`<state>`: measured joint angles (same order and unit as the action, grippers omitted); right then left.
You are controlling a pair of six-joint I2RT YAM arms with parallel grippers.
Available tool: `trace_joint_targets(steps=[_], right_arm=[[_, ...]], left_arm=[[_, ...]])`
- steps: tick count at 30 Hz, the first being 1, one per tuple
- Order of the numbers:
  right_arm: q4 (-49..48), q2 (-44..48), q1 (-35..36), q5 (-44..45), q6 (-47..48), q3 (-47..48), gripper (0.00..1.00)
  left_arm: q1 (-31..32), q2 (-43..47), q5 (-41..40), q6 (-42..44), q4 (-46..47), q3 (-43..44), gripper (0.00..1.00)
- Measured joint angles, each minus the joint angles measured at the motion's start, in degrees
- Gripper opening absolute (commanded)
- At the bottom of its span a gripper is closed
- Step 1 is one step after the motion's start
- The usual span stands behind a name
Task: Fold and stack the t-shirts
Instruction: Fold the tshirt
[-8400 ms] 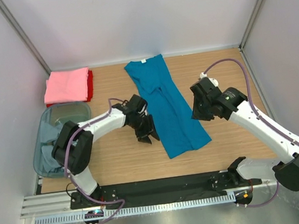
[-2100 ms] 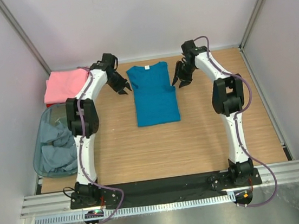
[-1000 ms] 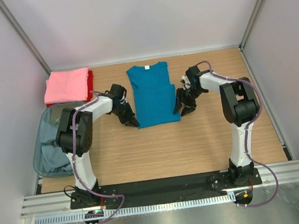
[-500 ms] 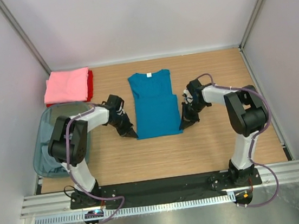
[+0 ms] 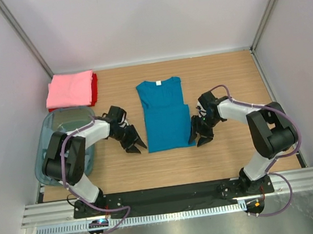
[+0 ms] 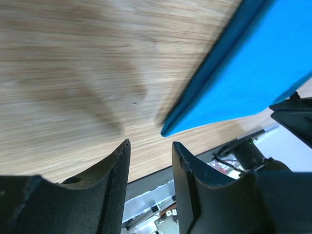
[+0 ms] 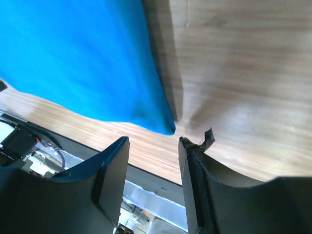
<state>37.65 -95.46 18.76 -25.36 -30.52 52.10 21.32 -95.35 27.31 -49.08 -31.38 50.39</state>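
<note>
On the wooden table [image 5: 225, 74] the teal t-shirt [image 5: 165, 116] lies long axis near-to-far, one near corner just ahead of the left gripper [image 5: 136, 147], the other ahead of the right gripper [image 5: 200, 140], each with jaws partly apart and empty.

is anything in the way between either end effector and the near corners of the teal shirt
Nothing visible. The left end effector and right end effector each sit just off a near corner of the teal t-shirt, with only bare wooden table in the gap. Both are open and empty.
</note>
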Motion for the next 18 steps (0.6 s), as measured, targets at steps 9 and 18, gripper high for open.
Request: trace_joint_targets(steps=[9,18], right_arm=[[-1.1,3.0,0.0,0.2,-1.4,-2.6,0.5],[-4.0,2.1,0.0,-0.3,-2.9,-4.8,0.38]], left_arm=[[0.5,-0.7,4.1,-0.5,5.6,-1.8,0.45],[1.6,-3.5,7.5,-2.0,9.4,-2.5,0.38]])
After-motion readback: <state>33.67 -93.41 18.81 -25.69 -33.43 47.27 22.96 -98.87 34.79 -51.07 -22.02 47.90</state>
